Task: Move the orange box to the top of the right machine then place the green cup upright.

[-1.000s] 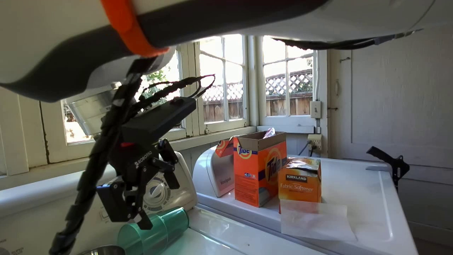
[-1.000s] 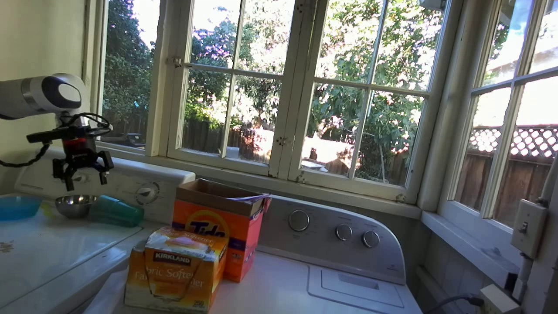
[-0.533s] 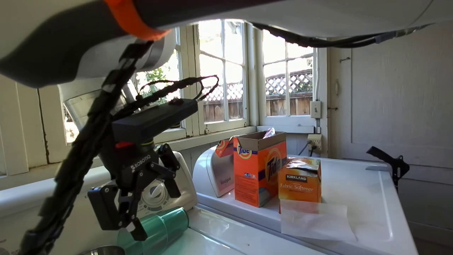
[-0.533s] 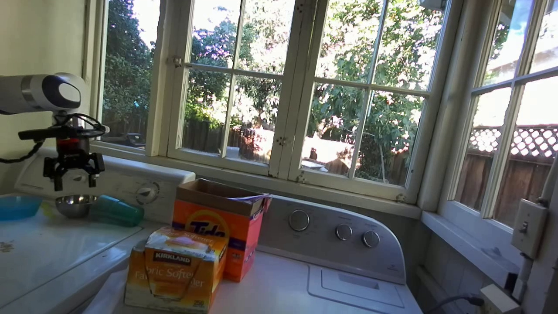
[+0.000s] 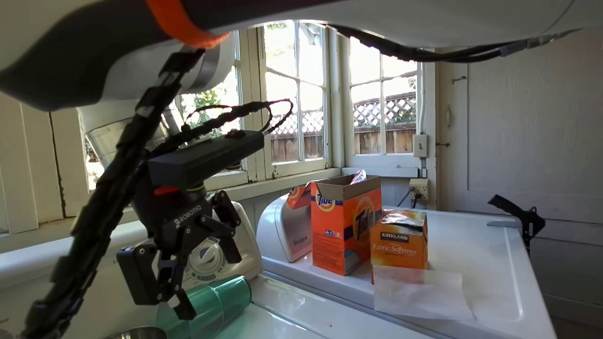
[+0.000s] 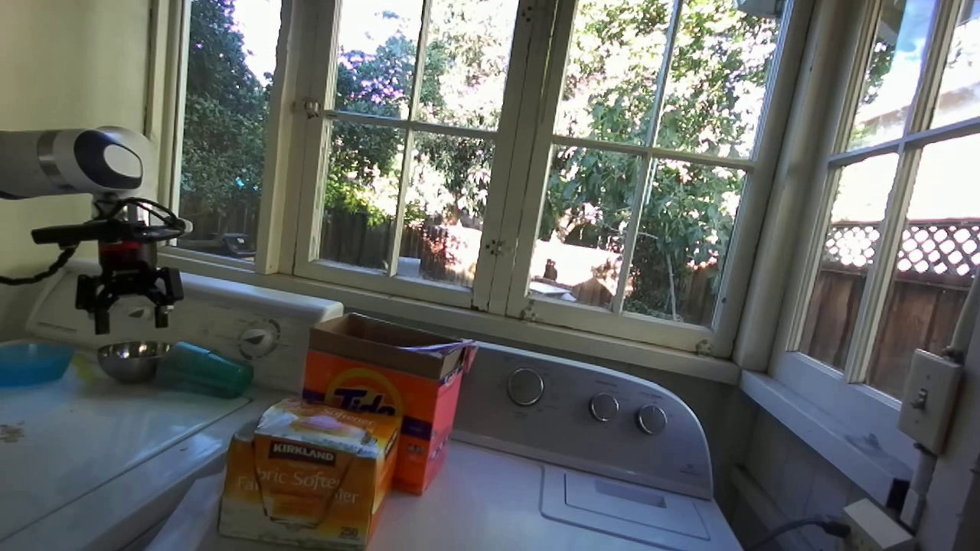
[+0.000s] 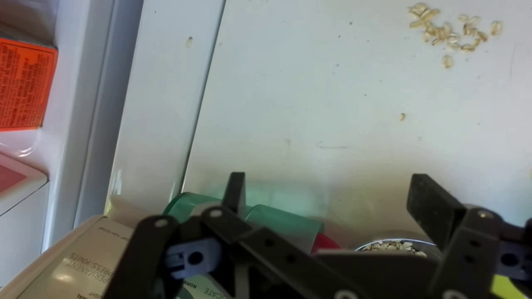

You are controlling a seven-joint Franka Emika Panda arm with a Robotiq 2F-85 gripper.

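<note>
The orange box (image 5: 330, 235) stands upright on the right machine (image 5: 476, 254), near the edge facing the machine with the large dial; both show in an exterior view (image 6: 425, 451). The green cup (image 5: 224, 301) lies on its side on the large-dial machine, against its back panel, and also shows in the wrist view (image 7: 286, 226). My gripper (image 6: 132, 320) is open and empty, above the cup and a metal bowl. In the wrist view my gripper (image 7: 332, 193) has the cup's end and part of the bowl beyond and below its open jaws; its left finger hides part of the cup.
A paler fabric softener box (image 6: 306, 474) stands beside the orange box, with a white sheet (image 5: 419, 292) by it. A metal bowl of flakes (image 6: 132, 360) and a blue bowl (image 6: 34, 363) sit near the cup. Loose flakes (image 7: 447, 33) lie on the lid.
My gripper has moved slightly left in the second exterior view and straightened, mostly in the earlier half second; since then it is nearly still. It stays open. The boxes and the cup have not moved.
</note>
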